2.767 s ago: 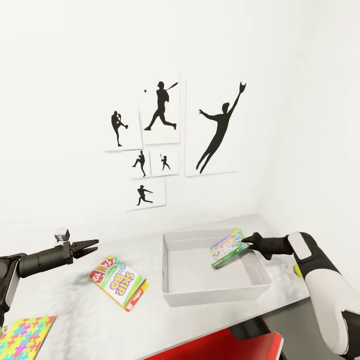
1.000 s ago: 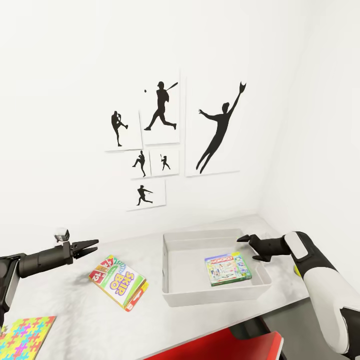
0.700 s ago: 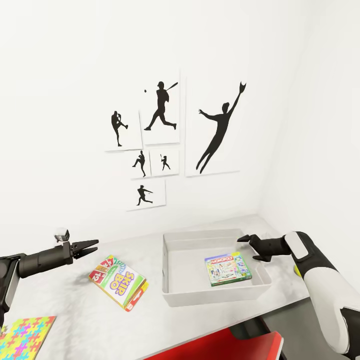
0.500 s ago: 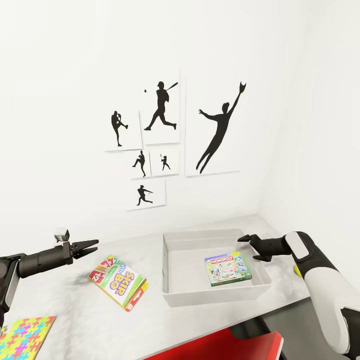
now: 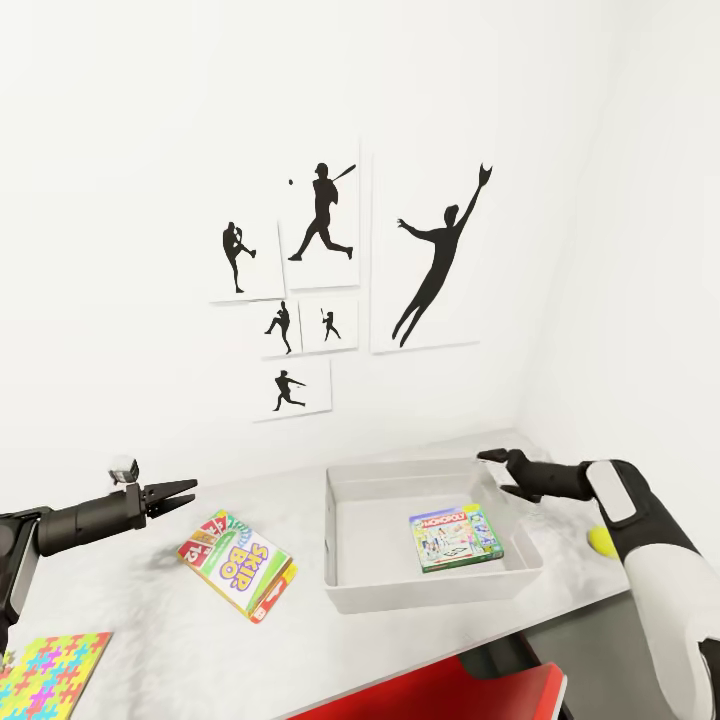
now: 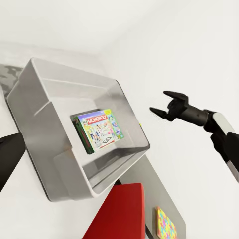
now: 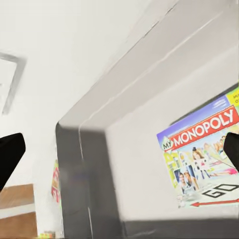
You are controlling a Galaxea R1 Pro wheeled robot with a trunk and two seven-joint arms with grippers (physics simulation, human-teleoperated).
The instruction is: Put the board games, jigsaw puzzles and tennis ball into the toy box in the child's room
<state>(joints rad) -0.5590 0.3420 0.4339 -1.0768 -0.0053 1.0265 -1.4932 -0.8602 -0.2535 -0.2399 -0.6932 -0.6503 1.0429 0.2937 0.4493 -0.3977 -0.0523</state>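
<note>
Monopoly box [image 5: 455,536] lay dropped in the tray [image 5: 350,585]; right gripper [image 5: 500,472], spread empty, withdrew toward two o'clock.

Right gripper [image 5: 497,473] no longer holds the Monopoly box [image 5: 455,537]; the box now lies flat on the floor of the grey tray [image 5: 350,596], toward its right side. Gripper is spread open, lifted and pulled back over the tray's far right corner. With the arm shifted, a yellow-green ball [image 5: 601,540] shows on the desk [image 5: 150,610].
</note>
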